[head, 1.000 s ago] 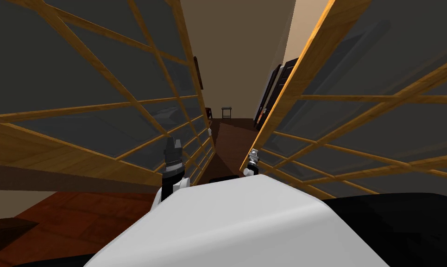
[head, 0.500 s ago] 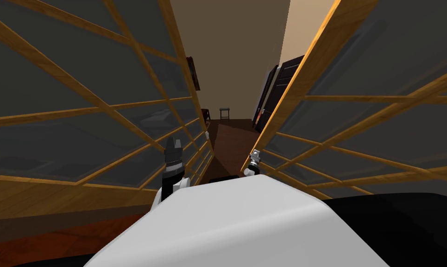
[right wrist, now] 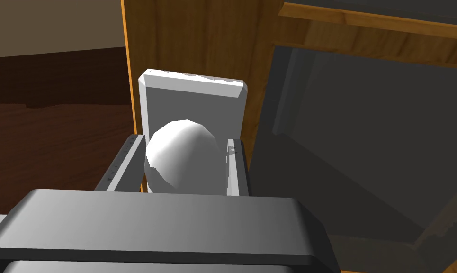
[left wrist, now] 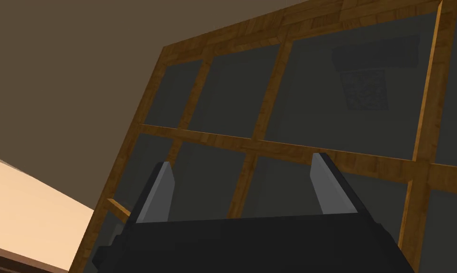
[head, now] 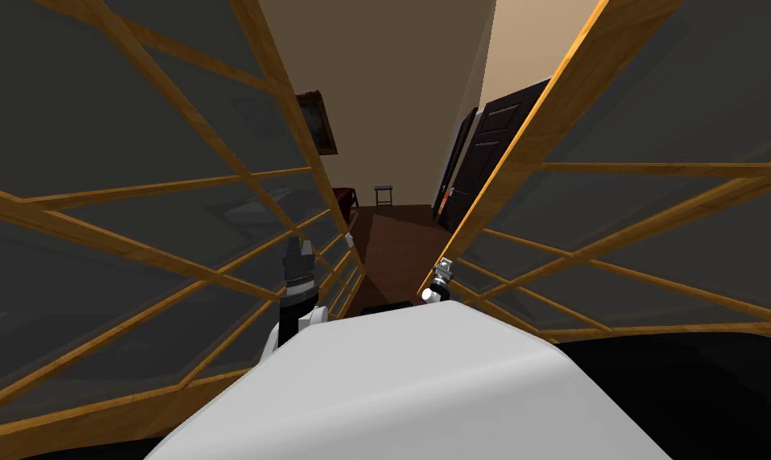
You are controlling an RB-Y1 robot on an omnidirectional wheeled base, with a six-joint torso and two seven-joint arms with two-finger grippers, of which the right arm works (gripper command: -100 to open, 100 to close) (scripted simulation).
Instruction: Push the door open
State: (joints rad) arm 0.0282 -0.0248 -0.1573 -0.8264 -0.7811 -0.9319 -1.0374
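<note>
Two wood-framed doors with dark glass panes stand ajar on either side of me: the left door (head: 176, 192) and the right door (head: 535, 120). My right gripper (head: 442, 267) is at the right door's inner edge. In the right wrist view it (right wrist: 184, 142) is shut on the white round door knob (right wrist: 182, 156), whose white backplate (right wrist: 194, 102) sits on the wooden stile. My left gripper (head: 300, 247) is raised close to the left door. In the left wrist view its fingers (left wrist: 241, 163) stand open and hold nothing, facing the door's wooden crossbars (left wrist: 279, 147).
Between the doors a hallway with a dark wood floor (head: 395, 247) runs ahead. A small stool (head: 384, 192) stands at its far end. Dark doors (head: 487, 152) line the right wall. On the left wall hangs a framed picture (head: 315, 120), with a dark red piece of furniture (head: 343, 200) below it.
The gap between the two doors has widened and I have moved forward into it. More of the hallway, the picture and the dark doors shows. The right gripper stays on the knob.
</note>
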